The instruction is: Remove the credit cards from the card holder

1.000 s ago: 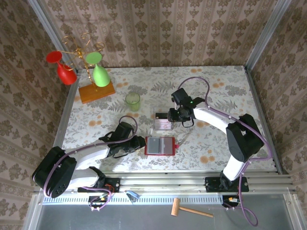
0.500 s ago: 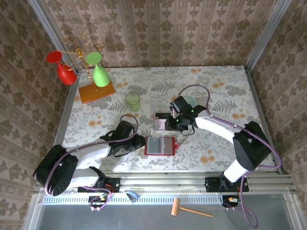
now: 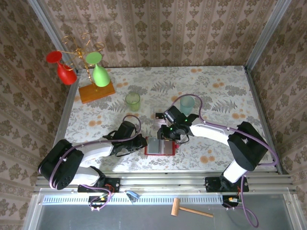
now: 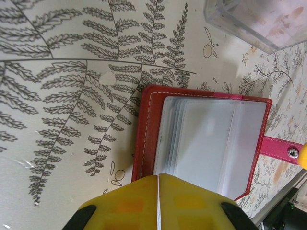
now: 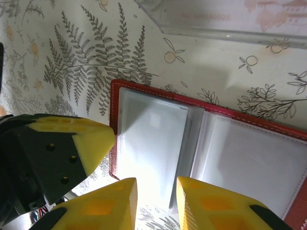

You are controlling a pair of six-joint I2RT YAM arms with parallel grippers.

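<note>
The card holder (image 3: 160, 147), a red wallet, lies open and flat on the table, its greyish clear pockets (image 4: 206, 139) up and its red tab (image 4: 280, 148) out to the side. My left gripper (image 3: 143, 142) is shut, its yellow tips (image 4: 157, 177) together over the holder's left edge. My right gripper (image 3: 169, 135) hovers open above the left pocket (image 5: 144, 143), with nothing between its fingers (image 5: 156, 191). A pale credit card with printed digits (image 5: 206, 17) lies in a clear tray. I cannot tell whether the pockets hold cards.
The clear tray (image 3: 159, 116) sits just beyond the holder, partly under my right arm. A green cup (image 3: 133, 101) and a teal cup (image 3: 187, 102) stand farther back. A wire stand with red and green glasses on an orange base (image 3: 97, 91) is at the back left.
My right gripper has moved from over the clear tray toward the near side, to above the holder. My left gripper has closed at the holder's left edge.
</note>
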